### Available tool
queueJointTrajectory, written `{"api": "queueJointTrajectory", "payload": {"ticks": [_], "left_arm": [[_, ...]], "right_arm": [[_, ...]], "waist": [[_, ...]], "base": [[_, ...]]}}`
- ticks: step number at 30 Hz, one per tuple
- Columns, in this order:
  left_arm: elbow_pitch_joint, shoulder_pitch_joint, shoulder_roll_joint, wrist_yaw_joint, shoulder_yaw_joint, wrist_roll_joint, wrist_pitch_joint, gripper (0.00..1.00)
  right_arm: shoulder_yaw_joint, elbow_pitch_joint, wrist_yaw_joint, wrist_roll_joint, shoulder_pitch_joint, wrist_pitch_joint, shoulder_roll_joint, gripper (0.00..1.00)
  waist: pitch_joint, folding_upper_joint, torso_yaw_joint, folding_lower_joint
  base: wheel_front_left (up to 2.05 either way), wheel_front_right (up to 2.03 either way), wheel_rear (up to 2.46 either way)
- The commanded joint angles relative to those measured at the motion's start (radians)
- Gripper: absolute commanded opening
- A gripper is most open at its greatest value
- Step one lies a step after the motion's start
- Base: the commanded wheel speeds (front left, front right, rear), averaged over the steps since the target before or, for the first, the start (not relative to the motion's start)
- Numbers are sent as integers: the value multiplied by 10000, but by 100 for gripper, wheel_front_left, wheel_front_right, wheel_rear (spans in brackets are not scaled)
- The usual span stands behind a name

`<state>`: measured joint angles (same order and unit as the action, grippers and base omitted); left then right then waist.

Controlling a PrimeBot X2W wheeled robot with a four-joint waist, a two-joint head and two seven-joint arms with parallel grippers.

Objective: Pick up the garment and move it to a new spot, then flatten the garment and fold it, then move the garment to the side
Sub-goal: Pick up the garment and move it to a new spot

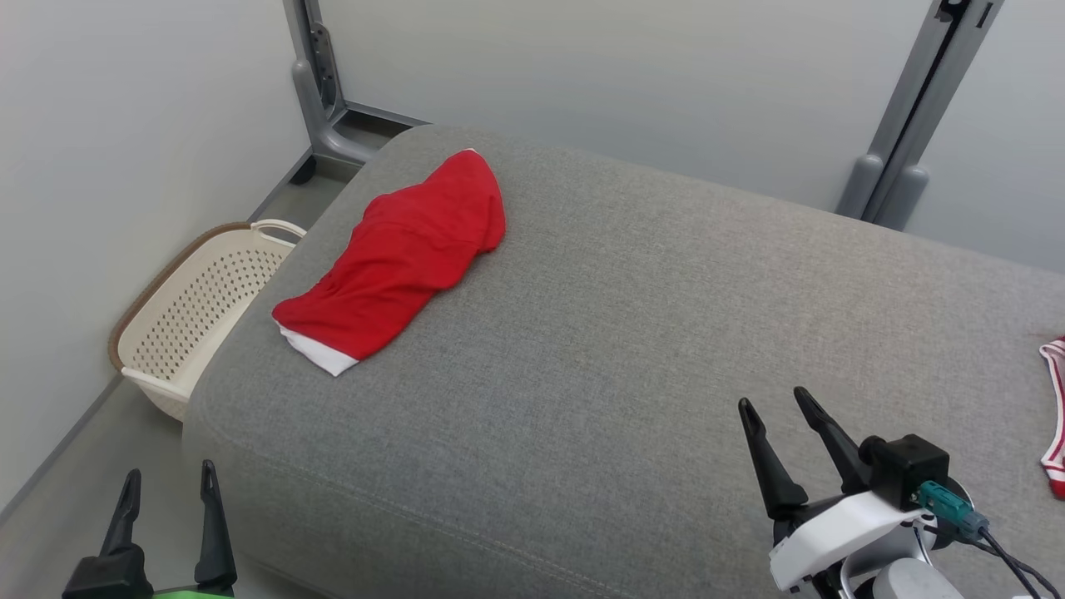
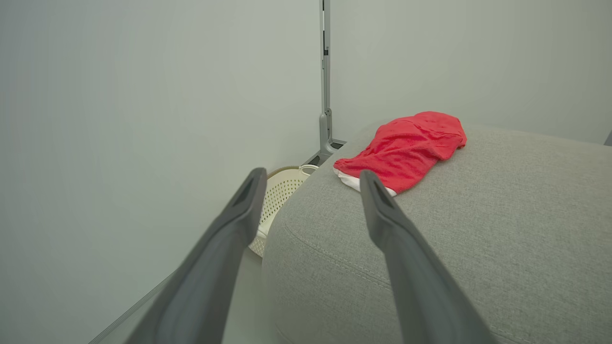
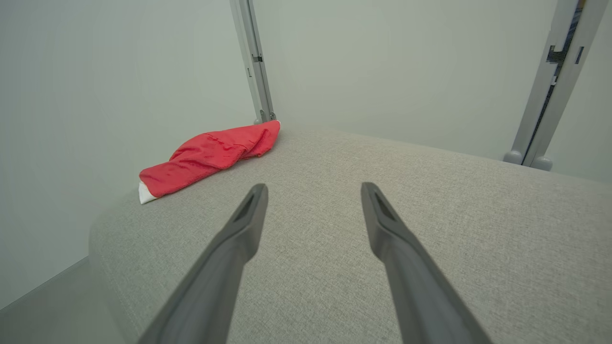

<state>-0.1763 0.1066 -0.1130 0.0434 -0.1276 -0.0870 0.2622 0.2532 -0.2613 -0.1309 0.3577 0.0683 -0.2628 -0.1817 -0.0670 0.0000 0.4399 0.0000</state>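
Observation:
A red garment [image 1: 403, 254] with a white hem lies crumpled on the far left part of the grey cushion [image 1: 632, 333]. It also shows in the left wrist view as a red garment [image 2: 406, 148] and in the right wrist view as a red garment [image 3: 210, 155]. My left gripper [image 1: 169, 482] hovers open off the cushion's near left corner, nothing between its fingers. My right gripper [image 1: 778, 403] stands open above the cushion's near right part, far from the garment. Both pairs of fingers are apart in the wrist views, left gripper [image 2: 311, 177], right gripper [image 3: 313, 191].
A cream perforated basket [image 1: 200, 312] sits on the floor left of the cushion against the wall. A red-and-white striped cloth [image 1: 1055, 416] pokes in at the right edge. Grey metal posts [image 1: 907, 125] stand behind the cushion.

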Motion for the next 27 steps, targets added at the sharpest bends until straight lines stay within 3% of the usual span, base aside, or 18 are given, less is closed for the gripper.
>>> {"api": "queueJointTrajectory", "payload": {"ticks": [1,14,27], "left_arm": [[34,134,-97,-69,15,-70,4,100],[51,-222,-106,-21,219,-177,-12,100],[-175,-2395,-726,341,518,-354,-397,100]], "right_arm": [[19,-34,4,16,-33,-28,-15,100],[187,-65,4,93,94,-29,-102,100],[767,-90,4,214,571,-29,-288,100]], "waist": [[-32,0,128,0],[74,0,-128,0],[447,0,-1233,0]], "base": [[0,0,0],[0,0,0],[0,0,0]]}}
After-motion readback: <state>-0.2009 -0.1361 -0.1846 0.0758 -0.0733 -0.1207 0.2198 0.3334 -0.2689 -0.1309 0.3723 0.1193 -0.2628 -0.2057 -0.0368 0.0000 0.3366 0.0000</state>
